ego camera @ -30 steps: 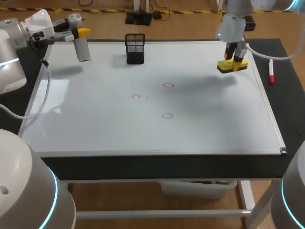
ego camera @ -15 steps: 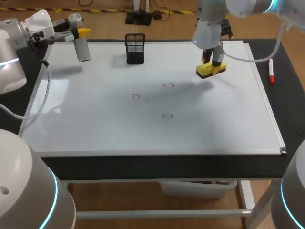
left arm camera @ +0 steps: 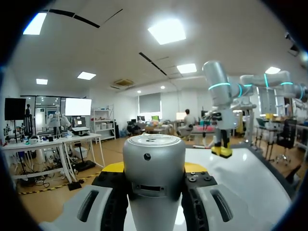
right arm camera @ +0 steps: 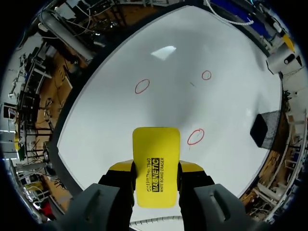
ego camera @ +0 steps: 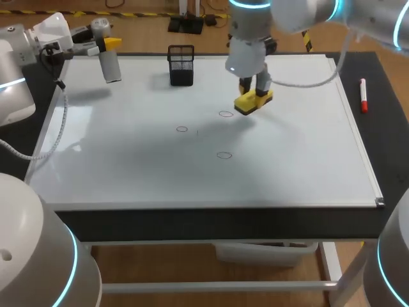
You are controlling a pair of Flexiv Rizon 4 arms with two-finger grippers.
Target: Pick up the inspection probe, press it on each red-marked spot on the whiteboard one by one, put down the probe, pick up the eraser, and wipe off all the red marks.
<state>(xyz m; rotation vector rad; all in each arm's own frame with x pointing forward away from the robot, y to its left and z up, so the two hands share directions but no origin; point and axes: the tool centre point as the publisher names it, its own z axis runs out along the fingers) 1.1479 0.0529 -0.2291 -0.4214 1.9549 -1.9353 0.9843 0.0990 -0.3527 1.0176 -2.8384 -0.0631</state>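
Note:
The whiteboard (ego camera: 128,166) carries three small red circles: a far one (ego camera: 225,114), a left one (ego camera: 182,129) and a near one (ego camera: 223,155). My right gripper (ego camera: 254,96) is shut on the yellow eraser (ego camera: 246,106), held just above the board, right of the far circle. In the right wrist view the eraser (right arm camera: 155,159) sticks out ahead of the gripper (right arm camera: 155,179), with the nearest circle (right arm camera: 195,136) just beside its tip. My left gripper (ego camera: 105,48) hangs over the board's far left corner, shut on the silver probe (ego camera: 111,67), a grey cylinder (left arm camera: 154,149) between its fingers.
A black mesh pen holder (ego camera: 181,64) stands at the board's far edge, left of the eraser. A red marker (ego camera: 363,95) lies on the dark table beside the board's right edge. My right arm (left arm camera: 219,110) shows ahead in the left wrist view.
My right arm has carried the eraser leftward from the board's far right corner to beside the far red circle. The left arm and the probe have not moved.

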